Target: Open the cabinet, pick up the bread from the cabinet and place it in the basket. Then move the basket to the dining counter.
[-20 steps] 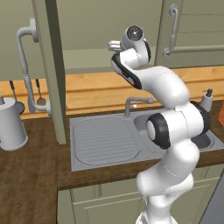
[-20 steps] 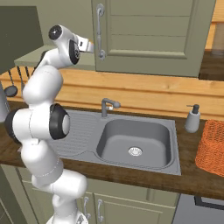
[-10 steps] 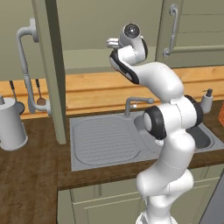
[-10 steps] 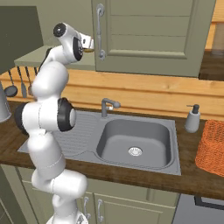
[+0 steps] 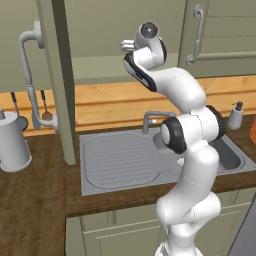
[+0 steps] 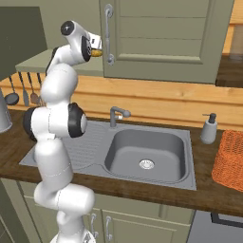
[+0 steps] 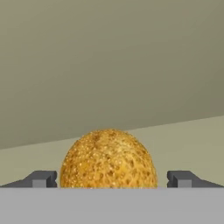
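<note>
We see the two-finger jaws (image 7: pixel 111 179) standing wide apart, one fingertip (image 7: pixel 43 178) on each side of the small round golden-brown bread (image 7: pixel 108 159), not gripping it. The bread sits on the shelf of the open tall olive-green cabinet (image 5: pixel 60 75). The bright orange woven basket (image 6: pixel 229 160) rests far right on the dark wooden surface (image 6: pixel 218 199).
</note>
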Motion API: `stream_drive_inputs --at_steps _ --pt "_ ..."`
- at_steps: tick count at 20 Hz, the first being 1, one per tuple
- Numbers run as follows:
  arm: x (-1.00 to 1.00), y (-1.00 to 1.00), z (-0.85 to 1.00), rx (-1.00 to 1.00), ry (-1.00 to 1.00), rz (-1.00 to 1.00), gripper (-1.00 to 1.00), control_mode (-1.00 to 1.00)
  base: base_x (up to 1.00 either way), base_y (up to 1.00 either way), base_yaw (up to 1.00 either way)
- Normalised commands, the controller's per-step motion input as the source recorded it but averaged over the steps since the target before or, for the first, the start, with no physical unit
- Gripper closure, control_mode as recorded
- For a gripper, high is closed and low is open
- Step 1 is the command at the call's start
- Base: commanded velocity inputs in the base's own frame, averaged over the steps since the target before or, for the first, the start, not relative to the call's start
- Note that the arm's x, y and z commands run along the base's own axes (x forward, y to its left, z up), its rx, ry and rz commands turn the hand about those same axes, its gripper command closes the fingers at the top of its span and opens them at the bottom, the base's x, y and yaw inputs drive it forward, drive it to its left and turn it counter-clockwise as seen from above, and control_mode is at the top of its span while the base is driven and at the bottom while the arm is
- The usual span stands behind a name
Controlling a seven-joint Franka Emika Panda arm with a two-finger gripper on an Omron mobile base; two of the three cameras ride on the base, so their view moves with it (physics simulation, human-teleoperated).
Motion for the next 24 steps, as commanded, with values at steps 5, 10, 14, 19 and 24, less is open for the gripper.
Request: stream_drive_inputs --at_steps 5,10,14,19,24 --pt "0.14 0.00 -0.15 -0.03 0.04 0.00 -1.00 -1.00 0.00 0.00 0.00" --pt "0.08 0.00 -0.31 -0.03 0.01 0.00 -1.00 -1.00 0.00 0.00 0.00" --pt "0.17 0.00 -0.20 -0.02 0.00 0.00 -1.00 -1.00 0.00 0.00 0.00" --pt "0.18 0.00 -0.22 -0.03 0.00 0.00 1.00 -1.00 0.00 0.00 0.00" --pt "0.01 0.00 -0.20 -0.01 0.00 0.00 1.00 -1.00 0.00 0.00 0.00"
